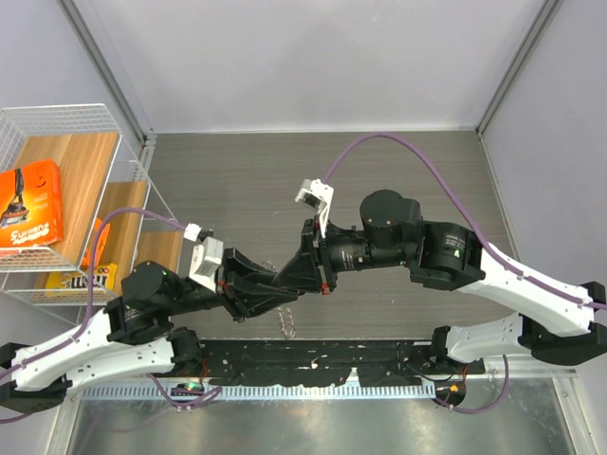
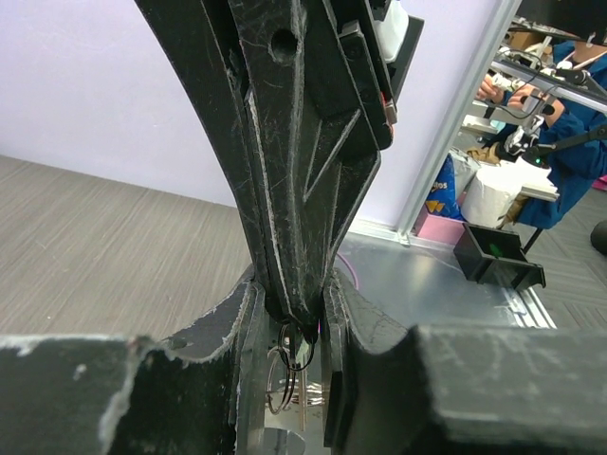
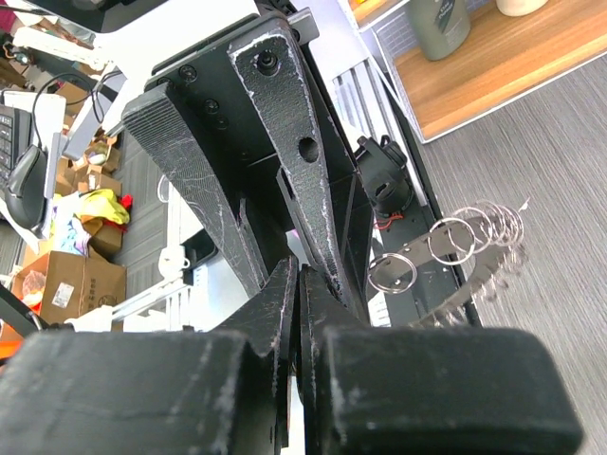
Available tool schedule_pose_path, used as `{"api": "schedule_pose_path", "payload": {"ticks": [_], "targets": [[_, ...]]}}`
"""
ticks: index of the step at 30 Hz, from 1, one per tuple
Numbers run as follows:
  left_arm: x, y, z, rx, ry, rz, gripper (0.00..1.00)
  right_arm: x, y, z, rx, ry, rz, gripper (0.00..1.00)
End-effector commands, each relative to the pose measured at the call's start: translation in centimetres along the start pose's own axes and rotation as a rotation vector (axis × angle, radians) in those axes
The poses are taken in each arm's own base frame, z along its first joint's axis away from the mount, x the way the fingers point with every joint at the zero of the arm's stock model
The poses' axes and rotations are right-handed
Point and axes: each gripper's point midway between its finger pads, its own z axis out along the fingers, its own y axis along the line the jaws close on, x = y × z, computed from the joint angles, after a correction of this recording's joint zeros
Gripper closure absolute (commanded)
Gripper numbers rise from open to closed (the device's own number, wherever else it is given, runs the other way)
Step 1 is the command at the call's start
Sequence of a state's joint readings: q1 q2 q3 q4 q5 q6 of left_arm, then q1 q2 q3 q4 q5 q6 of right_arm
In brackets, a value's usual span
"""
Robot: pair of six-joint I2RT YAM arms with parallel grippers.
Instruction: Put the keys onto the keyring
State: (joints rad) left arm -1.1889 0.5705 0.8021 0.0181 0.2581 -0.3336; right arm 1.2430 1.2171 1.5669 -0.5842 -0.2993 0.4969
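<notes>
1. Table (image 1: 237, 171): grey wood-grain top. A wire basket (image 1: 71, 107) at its left edge holds an orange box (image 1: 30, 204).
2. Black rail (image 1: 313, 360): runs along the near edge between the two arm bases. A purple cable (image 1: 408, 147) arcs above the right arm.
3. Bottle (image 3: 441, 24): stands on a wooden shelf at the upper edge of the right wrist view.
4. Obstruction: the two grippers meet tip to tip over the middle of the near table. In each wrist view the other arm's fingers fill the centre and hide most of the table beyond.
5. Keyring (image 3: 393, 272): nearest of a row of linked silvery rings (image 3: 471, 227), hanging in the air below the grippers' meeting tips. It is to the right of the right gripper's tips in that view.
6. Keys (image 3: 469, 280): thin toothed metal, just beside the rings. Too small to count.
7. Right gripper (image 3: 299, 280): fingers pressed together, with no gap visible. In the left wrist view thin rings appear just below its tips. It pinches one.
8. Left gripper (image 2: 292, 313): fingers (image 2: 248, 327) narrowly apart, one on each side of the right gripper's tips. Whether they touch those tips cannot be told. It holds no key or ring.
</notes>
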Motion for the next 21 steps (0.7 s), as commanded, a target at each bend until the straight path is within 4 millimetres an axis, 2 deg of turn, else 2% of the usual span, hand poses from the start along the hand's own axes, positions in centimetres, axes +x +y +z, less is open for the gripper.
{"api": "schedule_pose_path", "payload": {"ticks": [1, 5, 6, 8, 11, 14, 19, 21], "targets": [[-3.6, -1.2, -0.4, 0.044, -0.126, 0.048, 1.0, -2.5, 2.1, -1.9, -0.052, -0.119, -0.032, 0.94], [-4.1, -1.8, -0.7, 0.066, -0.144, 0.047, 1.0, -3.1, 2.2, -3.4, -0.038, -0.168, -0.044, 0.73], [-4.2, -1.9, -0.8, 0.072, -0.148, 0.046, 1.0, -3.2, 2.0, -3.6, -0.028, -0.178, -0.043, 0.63], [-4.4, -2.2, -1.0, 0.086, -0.154, 0.045, 1.0, -3.4, 2.0, -4.4, -0.019, -0.204, -0.049, 0.58], [-4.5, -2.5, -1.2, 0.097, -0.158, 0.043, 1.0, -3.6, 2.1, -5.8, -0.015, -0.242, -0.065, 0.55], [-4.4, -2.4, -1.1, 0.096, -0.16, 0.041, 1.0, -3.4, 2.1, -6.1, -0.019, -0.244, -0.062, 0.55], [-3.6, -1.8, -0.9, 0.07, -0.141, 0.036, 1.0, -3.1, 0.7, -6.1, 0.045, -0.245, -0.061, 0.55], [-3.1, -1.4, -0.9, 0.05, -0.124, 0.034, 1.0, -2.3, -0.3, -6.2, 0.083, -0.238, -0.058, 0.53]]}}
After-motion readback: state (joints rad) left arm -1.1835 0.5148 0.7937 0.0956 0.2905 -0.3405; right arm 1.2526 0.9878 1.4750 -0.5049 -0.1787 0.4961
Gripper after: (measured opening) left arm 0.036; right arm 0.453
